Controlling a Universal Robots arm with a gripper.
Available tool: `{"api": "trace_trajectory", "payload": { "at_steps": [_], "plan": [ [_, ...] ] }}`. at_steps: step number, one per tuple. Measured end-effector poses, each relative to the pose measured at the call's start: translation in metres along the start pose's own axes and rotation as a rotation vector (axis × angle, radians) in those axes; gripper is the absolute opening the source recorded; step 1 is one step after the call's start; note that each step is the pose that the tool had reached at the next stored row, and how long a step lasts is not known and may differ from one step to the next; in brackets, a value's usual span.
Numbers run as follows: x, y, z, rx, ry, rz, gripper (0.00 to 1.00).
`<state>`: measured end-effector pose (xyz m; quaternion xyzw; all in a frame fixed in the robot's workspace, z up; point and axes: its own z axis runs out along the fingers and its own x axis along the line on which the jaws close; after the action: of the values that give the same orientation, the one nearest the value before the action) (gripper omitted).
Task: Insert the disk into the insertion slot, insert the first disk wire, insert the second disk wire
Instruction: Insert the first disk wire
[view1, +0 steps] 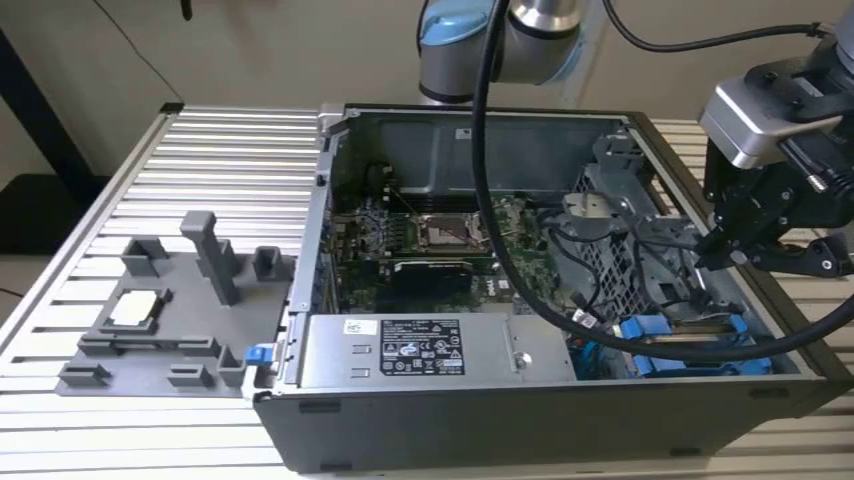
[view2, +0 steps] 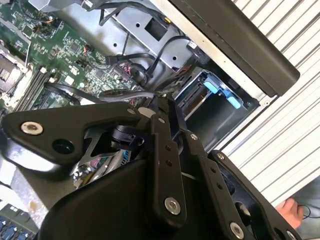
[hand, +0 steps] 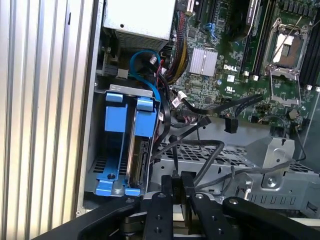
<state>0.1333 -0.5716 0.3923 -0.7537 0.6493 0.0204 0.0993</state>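
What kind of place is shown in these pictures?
Probably a robotics lab bench: a robot arm reaches over an open computer case, which stands on a ribbed metal table beside a grey tray of holders.

The computer case (view1: 534, 425) stood on the counter (view1: 200, 160), with a parts holder (view1: 147, 340) just beside it on the exterior view's left. Inside the case, the power-supply box (view1: 427, 350) sat against the near wall and the motherboard (view1: 441, 250) lay behind it. In the near corner on the exterior view's right, the disk (hand: 141, 155) stood in the insertion slot (hand: 98, 145), with another carrier (hand: 116, 140) just beside it. The pincer (view1: 718, 255) hung above that side of the case.
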Motion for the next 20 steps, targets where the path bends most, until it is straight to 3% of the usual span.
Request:
{"api": "trace_trajectory", "payload": {
  "at_steps": [6,9,16,17,20],
  "plan": [
    [0.0001,0.0,0.0005,-0.0006,0.0018,0.0,0.19],
    [0.0004,-0.0004,0.0016,-0.0041,0.0176,0.001,0.19],
    [0.0011,-0.0002,0.0065,0.0066,0.0335,0.081,0.19],
    [0.0013,-0.0009,0.0068,0.0027,0.037,0.083,0.19],
    [0.002,-0.0047,0.0073,-0.0257,0.0466,0.086,0.19]
  ]
}}
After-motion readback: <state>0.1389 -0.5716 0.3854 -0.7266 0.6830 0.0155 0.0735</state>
